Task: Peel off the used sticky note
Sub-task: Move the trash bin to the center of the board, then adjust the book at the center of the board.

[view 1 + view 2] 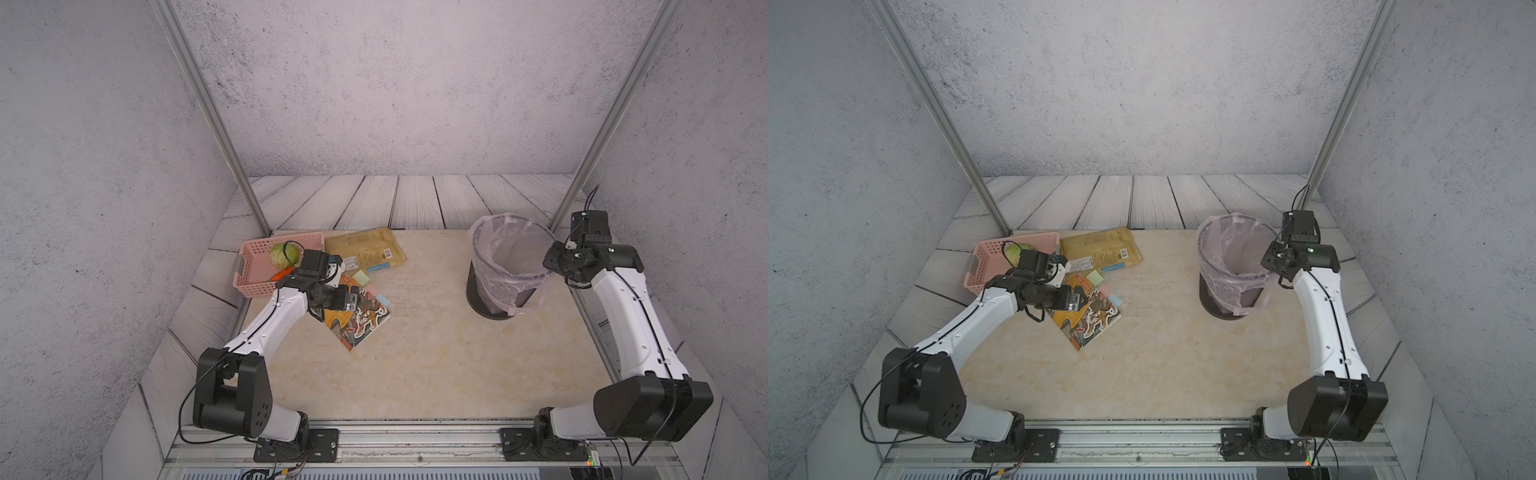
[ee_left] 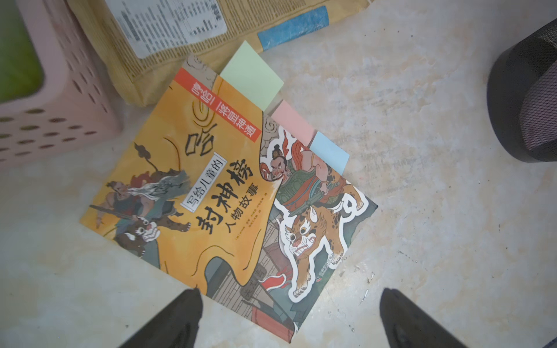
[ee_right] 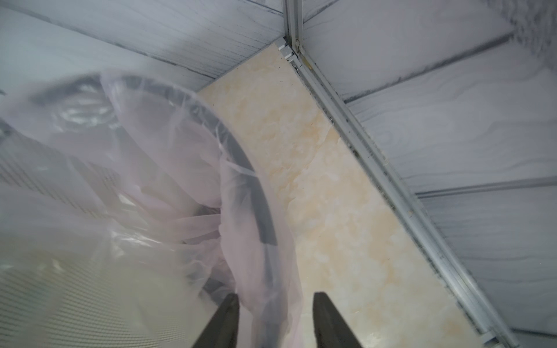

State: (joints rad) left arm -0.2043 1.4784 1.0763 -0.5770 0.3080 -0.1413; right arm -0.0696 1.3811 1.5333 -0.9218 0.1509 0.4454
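A picture book [image 2: 211,186] lies on the table left of centre [image 1: 365,316]. Three sticky notes stick out from its far right edge: green [image 2: 251,75], pink [image 2: 294,122] and blue [image 2: 330,152]. I see no writing on any of them. My left gripper [image 2: 291,292] hangs open over the book's near corner and holds nothing; both top views show it [image 1: 349,302] [image 1: 1073,302]. My right gripper [image 3: 275,295] is open at the bin's right rim [image 1: 555,259]. The bin's rim and thin liner pass between its jaws. No note shows there.
The black mesh bin [image 1: 490,299] with a clear liner stands at the back right. A pink basket [image 1: 253,253] holding a cabbage [image 1: 284,255] sits back left, next to a brown paper package [image 1: 365,249]. Metal posts [image 1: 561,208] rise at the table's back corners.
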